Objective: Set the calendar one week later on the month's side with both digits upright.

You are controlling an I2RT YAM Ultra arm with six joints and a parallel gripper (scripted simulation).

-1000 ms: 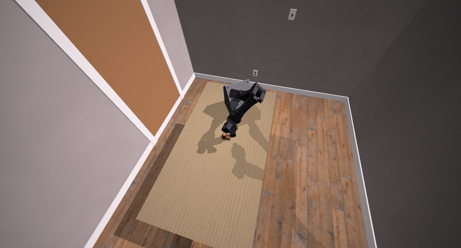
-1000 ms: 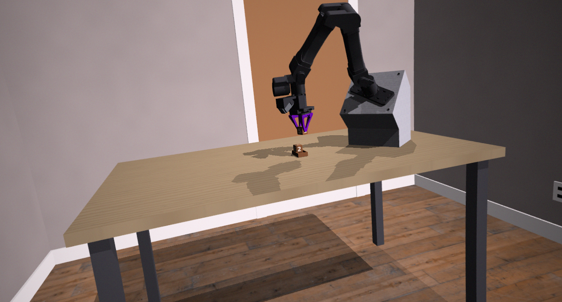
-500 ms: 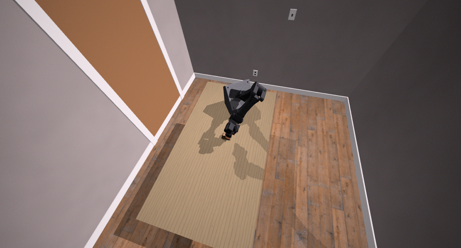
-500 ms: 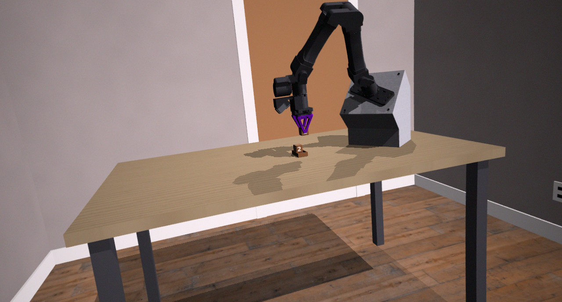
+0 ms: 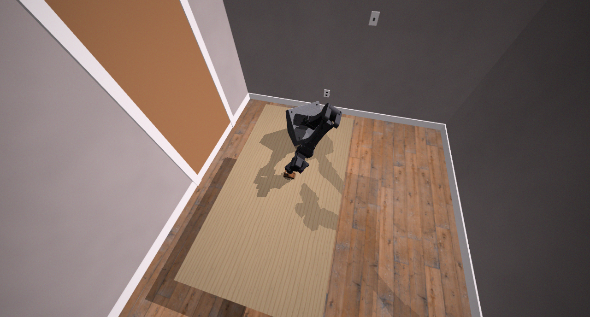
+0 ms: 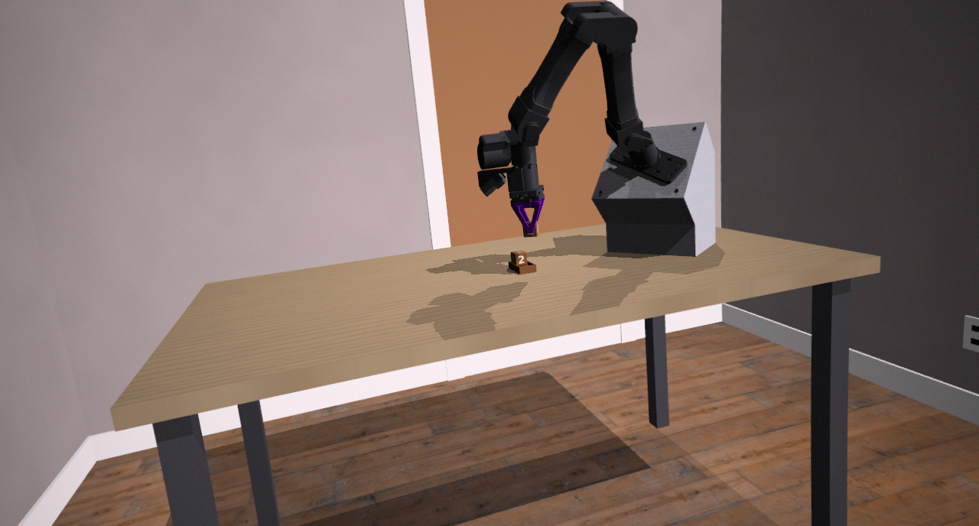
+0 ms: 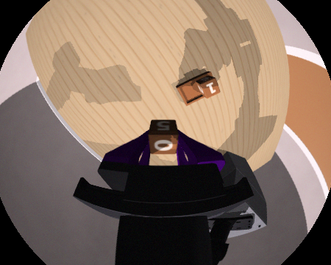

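A small brown calendar tray [image 6: 522,268] lies flat on the table with one wooden cube [image 6: 521,258] standing in it, its front face showing a 2. The tray and that cube also show in the wrist view [image 7: 199,90], where the cube's top face reads 1. My gripper [image 6: 529,232], with purple fingers, is shut on the second wooden cube [image 7: 162,140] and holds it in the air above and slightly behind the tray. In the wrist view the held cube shows a 0 on one face and a 5 on another. In the overhead view the tray [image 5: 289,175] peeks out under the arm.
The robot's grey base block [image 6: 655,194] stands on the table behind and to the right of the tray. The arm's shadows fall across the table top around the tray.
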